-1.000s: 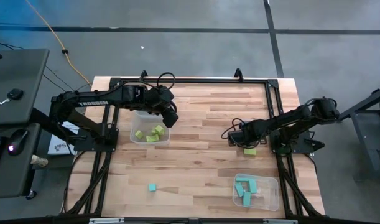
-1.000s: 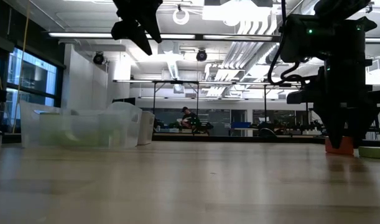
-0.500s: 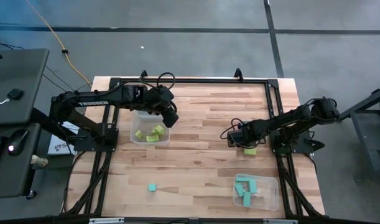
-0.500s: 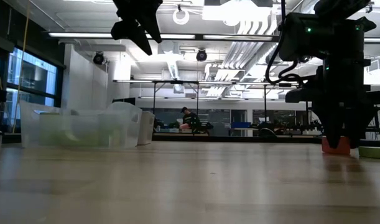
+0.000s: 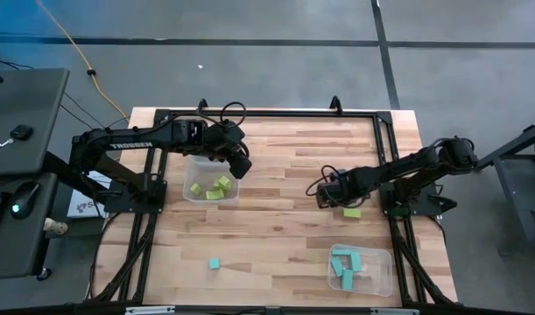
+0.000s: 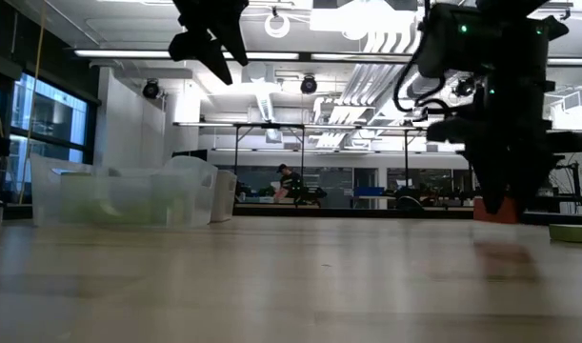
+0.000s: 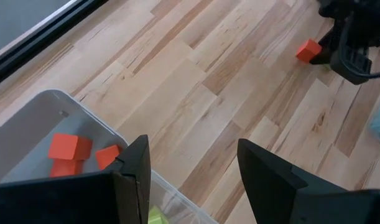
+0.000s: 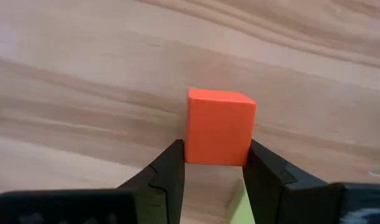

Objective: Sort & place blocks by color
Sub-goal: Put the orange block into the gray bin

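Lifted since a moment ago, red cube pinched between right gripper fingers, clear of the wooden table, lime green block just beside, left gripper spread above clear tub of red and green blocks

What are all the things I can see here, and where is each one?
Table: one, light wood, under everything.
Tubs: two show from above, clear; one at left under the left arm, one at front right.
Green blocks: several in the left tub; one loose beside the right gripper.
Teal blocks: several in the right tub; one loose at front left.
Red blocks: some in a tub, seen from the left wrist; one held by the right gripper.
Left gripper: open, above the left tub.
Right gripper: shut on the red block, mid-right of the table.
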`<state>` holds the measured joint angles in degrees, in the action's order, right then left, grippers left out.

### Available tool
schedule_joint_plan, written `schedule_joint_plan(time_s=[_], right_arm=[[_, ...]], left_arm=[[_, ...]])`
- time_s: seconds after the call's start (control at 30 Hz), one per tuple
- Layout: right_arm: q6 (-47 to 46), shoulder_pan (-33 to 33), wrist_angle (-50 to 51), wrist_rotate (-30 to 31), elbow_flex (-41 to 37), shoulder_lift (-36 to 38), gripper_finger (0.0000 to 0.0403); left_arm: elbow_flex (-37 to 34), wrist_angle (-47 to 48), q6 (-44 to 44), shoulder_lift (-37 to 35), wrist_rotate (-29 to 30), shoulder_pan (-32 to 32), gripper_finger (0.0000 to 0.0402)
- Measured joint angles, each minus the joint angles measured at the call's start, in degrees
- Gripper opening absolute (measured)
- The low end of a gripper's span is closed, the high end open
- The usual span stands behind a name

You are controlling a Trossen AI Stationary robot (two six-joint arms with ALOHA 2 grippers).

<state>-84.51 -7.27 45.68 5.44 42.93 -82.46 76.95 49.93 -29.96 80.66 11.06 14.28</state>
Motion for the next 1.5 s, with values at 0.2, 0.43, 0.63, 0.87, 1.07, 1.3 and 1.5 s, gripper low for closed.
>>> schedule_joint_plan(time_s=[0.2,0.43,0.63,0.87,1.07,1.3,1.5], right_arm=[[3.62,0.00,0.33,0.70,2.80,0.04,0.0112],[7.47,0.00,0.37,2.56,5.96,0.04,0.0112],[11.57,0.00,0.36,3.90,9.98,0.04,0.0112],[16.49,0.00,0.37,7.03,15.30,0.07,0.0112],[21.73,0.00,0.32,8.84,19.70,0.07,0.0112],[31.28,0.00,-0.55,9.08,25.00,0.07,0.0112],[42.30,0.02,-4.17,7.54,28.42,0.07,0.0112]], left_arm=[[0.00,0.00,-1.71,0.00,-0.05,0.00,0.0168],[0.02,-0.27,-5.90,0.00,-3.19,0.01,0.0168],[0.00,-0.62,-7.40,0.00,-7.11,0.01,0.0168],[0.01,-4.73,-7.59,0.00,-13.79,0.01,0.0168],[0.02,-8.97,-3.48,0.00,-17.23,0.01,0.0168],[0.02,-10.27,11.86,0.00,-19.66,-0.05,0.0168],[0.02,-11.14,19.63,0.00,-19.76,-0.47,0.0168]])
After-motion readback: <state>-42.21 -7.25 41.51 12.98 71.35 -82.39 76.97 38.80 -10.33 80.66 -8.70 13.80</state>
